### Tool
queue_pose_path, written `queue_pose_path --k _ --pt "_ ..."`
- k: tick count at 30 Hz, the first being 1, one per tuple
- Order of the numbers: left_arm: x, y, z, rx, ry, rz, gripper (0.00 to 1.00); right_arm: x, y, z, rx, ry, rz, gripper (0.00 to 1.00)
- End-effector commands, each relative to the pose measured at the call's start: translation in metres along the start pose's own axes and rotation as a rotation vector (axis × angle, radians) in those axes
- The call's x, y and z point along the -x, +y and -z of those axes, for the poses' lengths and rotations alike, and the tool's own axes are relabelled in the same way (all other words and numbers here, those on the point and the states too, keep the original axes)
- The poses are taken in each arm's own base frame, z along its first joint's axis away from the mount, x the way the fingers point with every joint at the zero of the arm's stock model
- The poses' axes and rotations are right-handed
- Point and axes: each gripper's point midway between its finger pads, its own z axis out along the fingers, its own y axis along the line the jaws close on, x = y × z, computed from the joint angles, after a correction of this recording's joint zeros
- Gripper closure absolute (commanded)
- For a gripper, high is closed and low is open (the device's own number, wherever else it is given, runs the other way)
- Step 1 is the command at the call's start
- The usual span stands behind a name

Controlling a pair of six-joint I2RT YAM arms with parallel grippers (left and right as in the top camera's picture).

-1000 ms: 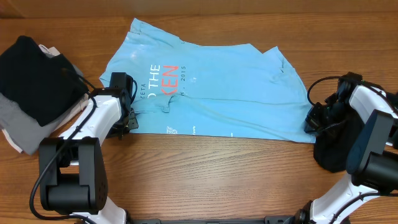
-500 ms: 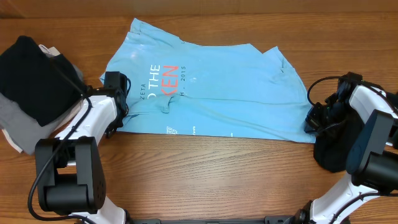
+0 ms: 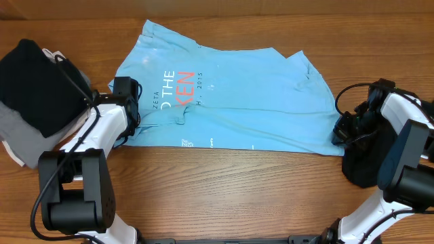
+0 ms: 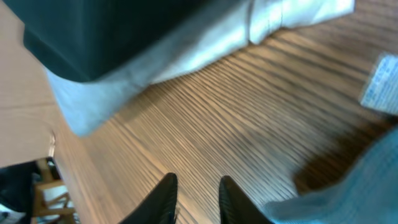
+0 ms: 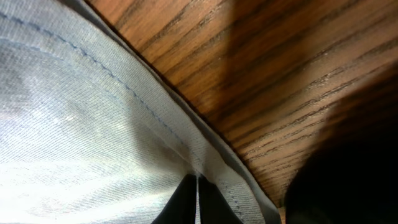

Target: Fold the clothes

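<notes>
The light blue T-shirt (image 3: 237,95) with red and white lettering lies spread across the middle of the table, its lower part doubled over. My left gripper (image 3: 127,135) sits at the shirt's lower left edge. In the left wrist view this gripper (image 4: 196,185) is open, with bare wood between its fingers (image 4: 163,198) and blue fabric (image 4: 339,193) just to their right. My right gripper (image 3: 337,134) is at the shirt's lower right corner. In the right wrist view it (image 5: 198,182) is shut on the stitched hem of the T-shirt (image 5: 93,124).
At the left edge is a pile of clothes: a black garment (image 3: 37,85) on top of grey (image 3: 20,135) and white ones, also seen as grey fabric (image 4: 137,68). Another black garment (image 3: 363,163) lies under the right arm. The table's far edge runs just behind the shirt.
My left gripper has opened, after shifting slightly left. The right gripper has held still on the hem.
</notes>
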Motion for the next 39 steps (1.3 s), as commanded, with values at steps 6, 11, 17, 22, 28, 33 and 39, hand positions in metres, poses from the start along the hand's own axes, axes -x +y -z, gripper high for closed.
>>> queue_pose_path --k 6,11,17,22,28,33,39 --pt "0.01 -0.11 0.086 -0.775 -0.02 -0.114 0.86 0.012 -0.012 -0.018 -0.017 -0.019 0.032 0.93" --pt "-0.002 -0.116 0.066 -0.718 0.032 -0.122 0.89 0.01 -0.012 -0.018 -0.013 -0.009 0.033 0.93" --pt "-0.029 -0.113 0.028 -0.563 0.128 -0.18 0.88 0.006 -0.019 -0.018 -0.052 0.005 0.026 0.93" --pt "-0.062 -0.104 0.009 -0.503 0.234 -0.198 0.86 -0.001 -0.033 -0.017 -0.121 0.026 -0.017 0.93" --pt "-0.093 -0.095 -0.002 -0.474 0.319 -0.205 0.88 -0.007 -0.053 -0.012 -0.234 0.03 -0.096 0.93" --pt "-0.108 -0.087 0.001 -0.453 0.385 -0.217 0.94 -0.002 -0.054 0.0 -0.216 -0.013 -0.127 0.93" --pt "-0.091 -0.079 0.029 -0.524 0.306 -0.182 0.94 0.01 -0.032 0.05 -0.133 -0.194 -0.091 0.93"
